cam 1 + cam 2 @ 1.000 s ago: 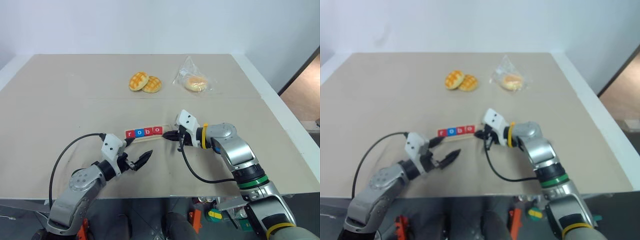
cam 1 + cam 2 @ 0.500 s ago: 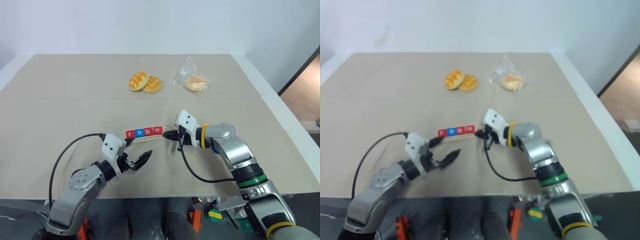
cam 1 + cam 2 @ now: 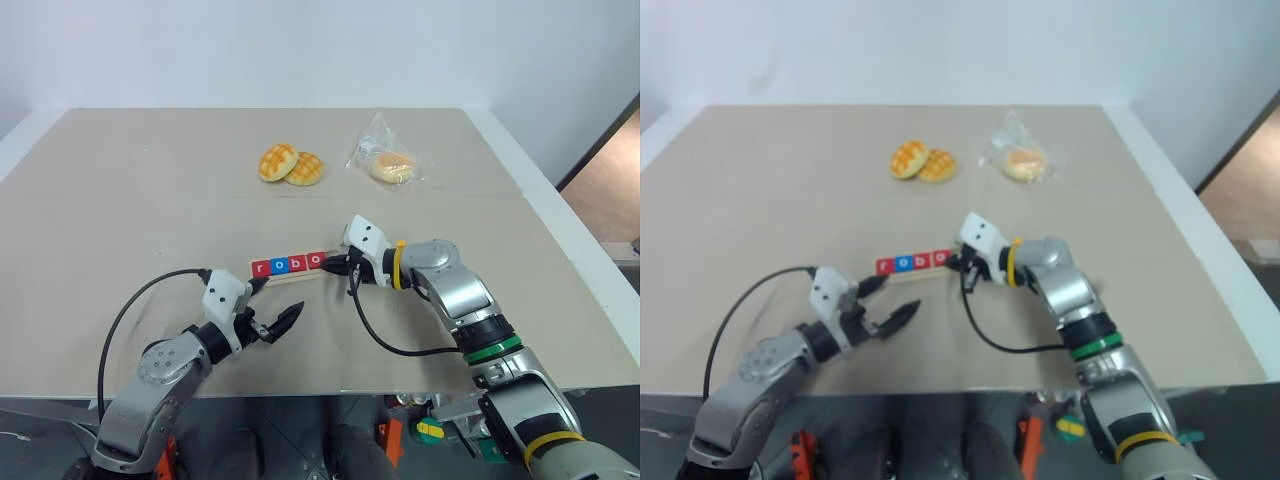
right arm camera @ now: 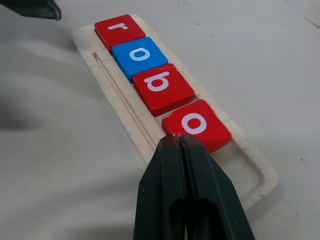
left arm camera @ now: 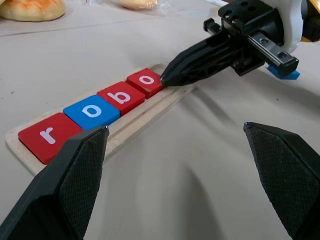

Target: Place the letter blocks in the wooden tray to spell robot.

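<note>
Both arms are silver-grey metal with black joints. The right gripper [image 3: 335, 266] has two slim black fingers below a white housing, with a yellow ring at the wrist and a green band further up the forearm. The left gripper [image 3: 275, 308] has broad, textured black fingers, a white housing, and a looping black cable.

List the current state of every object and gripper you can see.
Pale wooden tray: four tiles in, last slot empty.
Red r tile: seated.
Blue o tile: seated.
Red b tile: seated.
Red o tile: seated, skewed.
Right gripper: shut, at red o tile.
Left gripper: open.
Bagged bun: sealed.
</note>
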Motion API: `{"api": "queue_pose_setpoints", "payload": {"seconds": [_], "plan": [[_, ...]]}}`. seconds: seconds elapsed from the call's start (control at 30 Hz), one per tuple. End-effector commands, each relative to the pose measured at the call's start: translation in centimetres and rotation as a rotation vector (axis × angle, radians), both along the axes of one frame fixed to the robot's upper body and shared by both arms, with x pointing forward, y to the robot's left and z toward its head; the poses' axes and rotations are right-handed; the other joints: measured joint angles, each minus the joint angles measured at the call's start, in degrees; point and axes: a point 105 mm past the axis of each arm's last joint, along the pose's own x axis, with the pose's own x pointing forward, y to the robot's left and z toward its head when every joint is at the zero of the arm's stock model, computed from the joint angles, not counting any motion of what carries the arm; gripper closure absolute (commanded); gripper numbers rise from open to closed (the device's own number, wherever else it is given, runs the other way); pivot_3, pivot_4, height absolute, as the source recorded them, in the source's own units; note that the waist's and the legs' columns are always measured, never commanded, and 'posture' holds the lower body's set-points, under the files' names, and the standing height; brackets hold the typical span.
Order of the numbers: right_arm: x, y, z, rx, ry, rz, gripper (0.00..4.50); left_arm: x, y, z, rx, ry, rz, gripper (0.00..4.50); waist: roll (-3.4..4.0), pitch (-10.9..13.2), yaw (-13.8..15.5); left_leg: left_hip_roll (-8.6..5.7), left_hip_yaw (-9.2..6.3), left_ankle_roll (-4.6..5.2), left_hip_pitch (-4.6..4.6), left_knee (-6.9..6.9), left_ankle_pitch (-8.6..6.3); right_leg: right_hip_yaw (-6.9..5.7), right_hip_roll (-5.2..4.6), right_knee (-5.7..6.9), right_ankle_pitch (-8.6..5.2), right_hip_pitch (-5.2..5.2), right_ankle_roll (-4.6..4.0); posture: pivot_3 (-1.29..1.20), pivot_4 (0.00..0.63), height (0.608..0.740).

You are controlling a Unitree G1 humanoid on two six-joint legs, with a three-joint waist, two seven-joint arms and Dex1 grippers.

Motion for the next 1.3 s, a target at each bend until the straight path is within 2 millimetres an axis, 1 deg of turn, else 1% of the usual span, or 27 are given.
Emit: {"api": "queue_pose_setpoints", "payload": {"seconds": [0.03,0.13,0.27,0.4,0.43,0.47,0.53,0.63,0.67,0.73,0.8,0.83,0.9,1.0,1.07,1.13,1.3], "plan": [[0.1,0.9,1.3,0.007,-0.049,0.034,4.48,-0.3,-0.1,0.8,-0.005,-0.036,-0.001,0.00,0.00,0.00,-0.02,0.00,0.00,0.00,0.00,0.00,0.00,0.00,0.00,0.00,0.00,0.00,0.00,0.00,0.150,0.740],[0.3,1.0,1.9,0.022,-0.056,0.031,4.48,-0.3,-0.1,0.8,-0.005,-0.033,0.000,0.00,0.00,0.00,-0.01,0.02,-0.01,0.00,0.00,0.00,0.00,-0.01,0.01,0.00,0.01,0.00,-0.01,0.00,0.150,0.740],[0.9,-0.1,3.7,0.080,-0.074,-0.032,4.48,-0.3,0.0,0.8,-0.002,-0.037,0.002,0.00,0.00,0.00,0.01,0.01,0.00,0.00,0.00,0.01,0.00,0.00,0.00,0.00,0.01,0.00,-0.01,0.00,0.150,0.740],[1.2,-2.1,6.4,0.208,-0.117,-0.164,3.48,-0.4,-0.1,1.0,0.011,-0.050,-0.015,0.00,0.00,0.00,0.05,-0.01,-0.01,0.00,-0.03,0.00,0.00,-0.01,-0.02,0.00,0.00,-0.01,0.00,0.00,0.150,0.740],[1.1,-2.8,6.9,0.228,-0.135,-0.201,3.01,-0.5,-0.1,1.0,0.016,-0.054,-0.025,0.00,0.00,0.00,0.05,-0.01,-0.01,0.00,-0.06,0.00,0.00,-0.01,-0.02,0.00,0.00,-0.03,0.00,0.00,0.150,0.740],[0.9,-3.4,7.2,0.245,-0.147,-0.239,2.74,-0.5,-0.2,1.0,0.022,-0.059,-0.035,0.00,0.00,0.00,0.07,-0.01,-0.02,0.00,-0.06,0.00,0.00,-0.01,-0.02,0.00,-0.01,-0.03,0.01,0.00,0.150,0.740],[0.3,-5.1,7.6,0.278,-0.172,-0.332,2.04,-0.6,-0.4,1.2,0.034,-0.075,-0.062,0.00,-0.01,-0.01,0.14,-0.01,-0.09,-0.01,-0.08,-0.01,-0.01,-0.07,-0.04,-0.01,-0.06,-0.01,0.05,0.00,0.150,0.740],[-0.7,-7.3,7.3,0.292,-0.180,-0.444,0.91,-0.9,-0.7,1.6,0.043,-0.096,-0.115,0.00,-0.01,-0.01,0.20,-0.06,-0.14,-0.02,-0.14,-0.02,-0.02,-0.12,-0.09,-0.01,-0.12,-0.03,0.03,0.00,0.150,0.740],[-1.1,-8.1,7.0,0.293,-0.168,-0.485,0.62,-1.0,-0.8,1.7,0.044,-0.102,-0.138,0.00,-0.01,-0.01,0.19,-0.07,-0.14,-0.02,-0.15,-0.02,-0.02,-0.12,-0.11,-0.01,-0.12,-0.03,0.03,0.00,0.150,0.740],[-2.1,-10.8,5.7,0.288,-0.127,-0.619,0.07,-1.2,-1.1,1.9,0.052,-0.114,-0.194,0.00,-0.01,-0.01,0.25,-0.09,-0.15,-0.02,-0.16,-0.01,-0.02,-0.13,-0.13,-0.01,-0.12,-0.04,0.04,0.00,0.150,0.740],[-3.4,-12.8,4.3,0.271,-0.084,-0.700,0.07,-1.4,-1.4,2.0,0.062,-0.120,-0.247,0.00,0.00,-0.01,0.26,-0.12,-0.17,-0.02,-0.18,0.00,-0.02,-0.16,-0.16,-0.01,-0.14,-0.02,0.07,0.00,0.150,0.740],[-4.3,-13.6,3.7,0.269,-0.057,-0.703,0.07,-1.4,-1.6,2.0,0.068,-0.122,-0.273,0.00,0.00,-0.01,0.26,-0.15,-0.17,-0.02,-0.18,0.00,-0.02,-0.16,-0.18,-0.01,-0.14,-0.03,0.08,0.00,0.150,0.740],[-5.3,-14.7,3.0,0.211,-0.045,-0.690,0.07,-1.3,-1.9,1.9,0.074,-0.123,-0.302,0.00,0.01,0.00,0.21,-0.18,-0.16,-0.02,-0.17,0.01,-0.02,-0.16,-0.20,-0.01,-0.16,-0.01,0.11,0.00,0.150,0.740],[-5.6,-16.0,2.2,0.141,-0.014,-0.679,0.07,-1.2,-2.2,1.9,0.069,-0.120,-0.319,0.00,0.02,0.01,-0.36,-0.20,0.04,-0.02,-0.04,0.02,-0.02,0.02,-0.21,-0.01,-0.11,0.00,0.16,0.00,0.150,0.740],[-5.5,-17.1,1.8,0.112,0.001,-0.705,0.07,-1.1,-2.3,1.8,0.067,-0.120,-0.326,0.00,0.00,0.01,-0.46,-0.18,0.13,-0.01,0.07,0.01,-0.01,0.09,-0.19,0.00,-0.06,0.03,0.15,0.00,0.150,0.740],[-5.6,-17.6,1.6,0.095,0.009,-0.700,0.07,-1.1,-2.4,1.8,0.066,-0.122,-0.330,0.00,-0.02,0.01,-0.41,-0.16,0.04,0.00,0.08,0.03,0.00,0.05,-0.13,0.00,-0.05,0.08,0.14,0.00,0.150,0.740],[-5.8,-17.9,1.2,0.090,0.030,-0.675,0.07,-1.1,-2.5,1.8,0.061,-0.130,-0.342,0.00,-0.02,0.01,-0.29,-0.17,0.04,0.01,0.02,0.01,0.00,0.06,-0.14,0.00,-0.09,0.05,0.17,0.00,0.150,0.740]]}}
